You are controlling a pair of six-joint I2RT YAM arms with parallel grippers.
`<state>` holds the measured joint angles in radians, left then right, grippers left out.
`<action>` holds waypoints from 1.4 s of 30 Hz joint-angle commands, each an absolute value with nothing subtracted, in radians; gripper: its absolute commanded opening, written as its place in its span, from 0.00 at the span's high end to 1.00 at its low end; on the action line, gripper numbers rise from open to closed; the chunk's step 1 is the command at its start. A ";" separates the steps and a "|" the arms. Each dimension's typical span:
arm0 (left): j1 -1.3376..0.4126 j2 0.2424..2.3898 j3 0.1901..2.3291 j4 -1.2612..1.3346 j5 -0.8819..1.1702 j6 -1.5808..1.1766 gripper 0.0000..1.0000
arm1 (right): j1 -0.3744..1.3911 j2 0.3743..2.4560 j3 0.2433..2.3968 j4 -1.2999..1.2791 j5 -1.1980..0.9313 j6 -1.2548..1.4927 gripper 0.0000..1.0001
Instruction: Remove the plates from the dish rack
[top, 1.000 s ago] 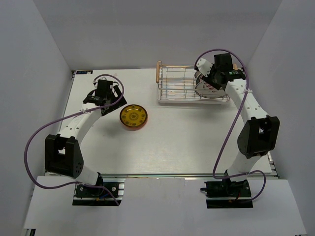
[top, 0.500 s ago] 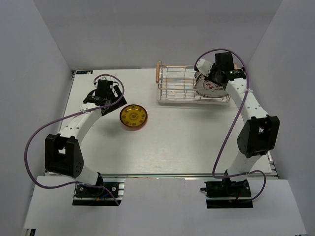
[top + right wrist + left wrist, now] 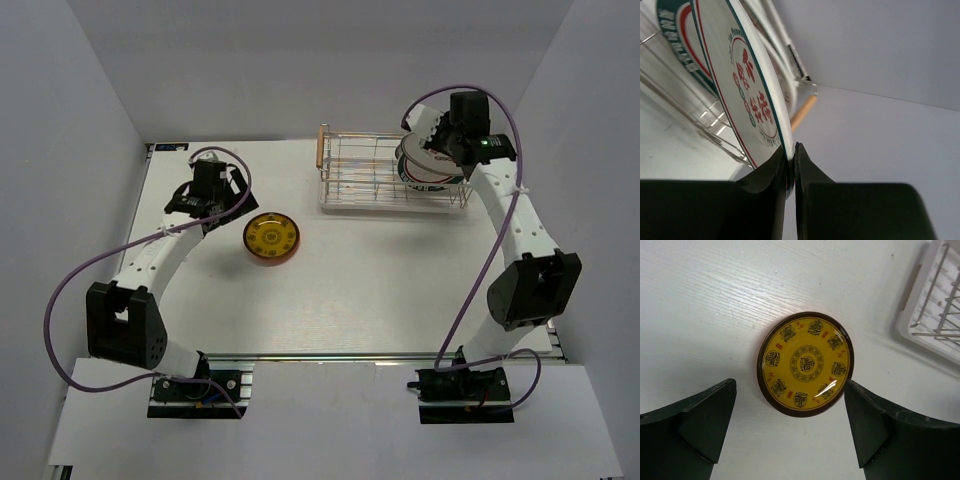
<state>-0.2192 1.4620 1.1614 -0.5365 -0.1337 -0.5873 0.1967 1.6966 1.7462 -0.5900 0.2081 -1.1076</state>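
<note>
Right gripper (image 3: 791, 152) pinches a plate (image 3: 740, 85) by its rim, at three o'clock in the rack (image 3: 360, 172); next, lift it clear. Left gripper (image 3: 789, 410) gapes wide.

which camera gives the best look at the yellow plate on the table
The left wrist view: the yellow plate fills the middle of the frame, lying flat, its dark rim and pattern sharp. The top external view shows it whole but small. The right wrist view does not show it.

One yellow plate (image 3: 805, 364), one dish rack (image 3: 355, 170) — at least two white plates (image 3: 746, 97).
</note>
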 commanded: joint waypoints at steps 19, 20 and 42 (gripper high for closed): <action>-0.224 1.186 1.105 -0.279 0.279 -0.465 0.02 | 0.213 1.261 1.593 -0.217 -0.353 -0.398 1.00; -0.224 1.165 1.098 -0.258 0.297 -0.466 0.02 | 0.213 1.250 1.562 -0.177 -0.377 -0.215 1.00; -0.235 1.270 0.991 -0.008 0.643 -0.600 0.11 | 0.336 1.543 1.264 0.089 -0.771 0.767 1.00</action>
